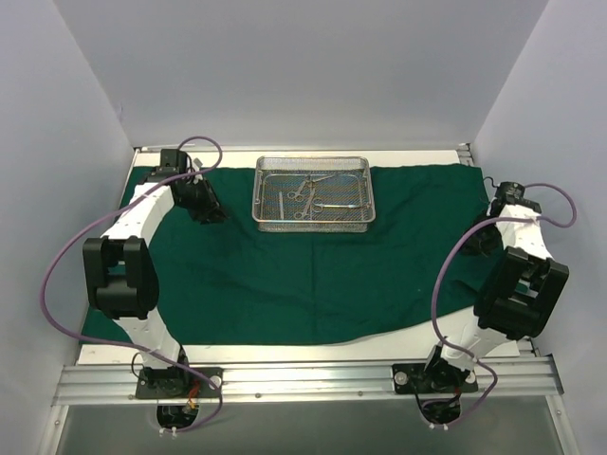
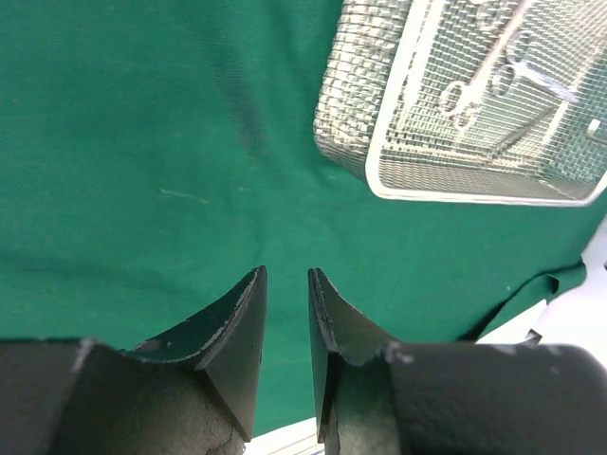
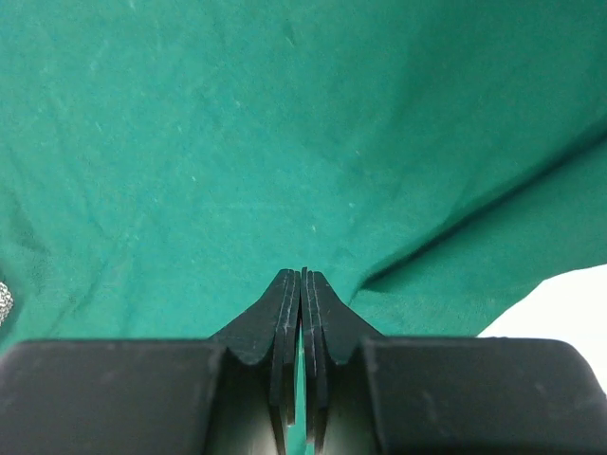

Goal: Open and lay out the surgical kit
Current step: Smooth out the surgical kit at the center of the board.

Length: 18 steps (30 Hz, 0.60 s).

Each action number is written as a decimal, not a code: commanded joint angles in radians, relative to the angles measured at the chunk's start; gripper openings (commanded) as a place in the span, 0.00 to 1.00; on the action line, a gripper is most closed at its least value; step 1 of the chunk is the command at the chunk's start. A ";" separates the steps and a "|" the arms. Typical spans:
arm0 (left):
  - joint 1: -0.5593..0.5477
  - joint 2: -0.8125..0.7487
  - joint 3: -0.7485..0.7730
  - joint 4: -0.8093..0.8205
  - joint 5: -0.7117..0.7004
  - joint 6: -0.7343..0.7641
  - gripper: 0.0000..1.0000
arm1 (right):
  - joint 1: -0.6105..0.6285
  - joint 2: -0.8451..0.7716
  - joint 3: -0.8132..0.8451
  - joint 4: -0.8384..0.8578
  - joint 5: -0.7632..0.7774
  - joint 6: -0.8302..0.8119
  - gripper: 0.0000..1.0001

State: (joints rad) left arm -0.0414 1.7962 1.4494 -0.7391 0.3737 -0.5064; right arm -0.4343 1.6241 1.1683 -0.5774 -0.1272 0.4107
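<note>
At the far middle of the green cloth [image 1: 285, 275] sits the mesh tray [image 1: 268, 224] holding instruments [image 1: 305, 190]; left gripper [image 2: 286, 277] released, right gripper [image 3: 302, 275] clenched.

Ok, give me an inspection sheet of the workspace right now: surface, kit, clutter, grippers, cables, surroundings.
Surface: white table, bare mainly along the near and far edges.
Job's things: green cloth spread open, creased at its right side; mesh tray on its far part; steel instruments lying inside the tray.
Clutter: nothing seen.
Grippers: left gripper slightly open, empty, over the cloth beside the tray; right gripper shut at a cloth fold, grip on it unclear.
Cables: purple cables looping off both arms, clear of the tray.
Surroundings: white walls; metal rail at the near edge.
</note>
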 commanded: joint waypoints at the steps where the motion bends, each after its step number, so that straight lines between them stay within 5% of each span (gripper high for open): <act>1: 0.003 -0.058 -0.020 0.076 0.053 0.017 0.33 | -0.009 0.028 -0.010 0.039 0.018 -0.038 0.00; 18: 0.006 -0.037 0.055 0.033 0.074 0.045 0.33 | -0.021 0.105 -0.156 0.071 0.174 -0.017 0.00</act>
State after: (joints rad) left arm -0.0410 1.7748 1.4590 -0.7216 0.4236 -0.4839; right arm -0.4400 1.7325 1.0264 -0.4587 -0.0647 0.3882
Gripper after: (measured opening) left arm 0.327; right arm 0.038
